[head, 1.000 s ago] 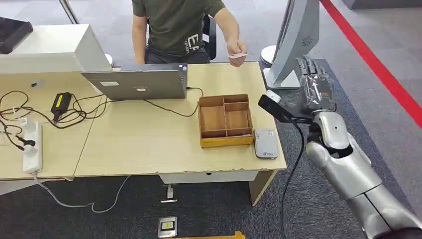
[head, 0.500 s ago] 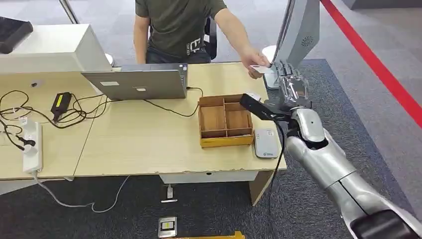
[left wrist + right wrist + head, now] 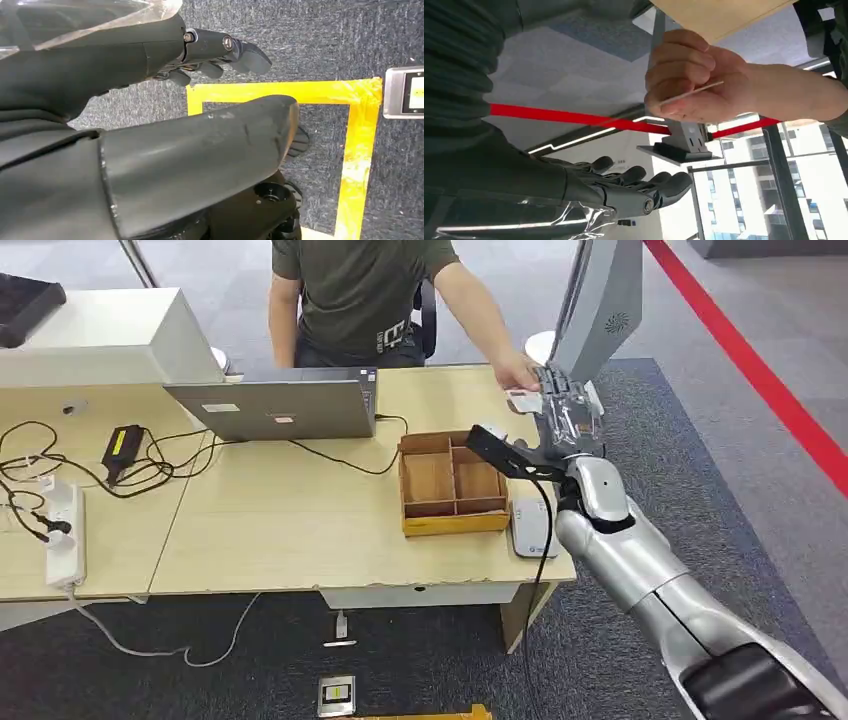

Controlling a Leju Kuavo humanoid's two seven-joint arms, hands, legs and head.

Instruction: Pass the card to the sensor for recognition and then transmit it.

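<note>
Head view: the right hand [image 3: 566, 412] is raised past the far right corner of the table [image 3: 300, 530], fingers extended and apart, nothing held. The card [image 3: 522, 397] is pinched in a person's hand [image 3: 517, 373] at about ten o'clock of the robot's palm, just beside the fingertips; contact between them cannot be made out. In the right wrist view the card [image 3: 691, 93] is seen edge-on in the person's fingers [image 3: 684, 75], apart from the robot's fingers [image 3: 644, 182]. The left hand [image 3: 200, 50] hangs over the floor, its fingers extended, holding nothing. The sensor [image 3: 533, 526] lies at six o'clock of the right hand, beside the wooden tray [image 3: 451, 483]. A failed handover is judged the main risk: the thin card could be missed or only grazed if the fingers close early, and then dropped. The wrist cable [image 3: 540, 540] could also be dragged across the sensor
</note>
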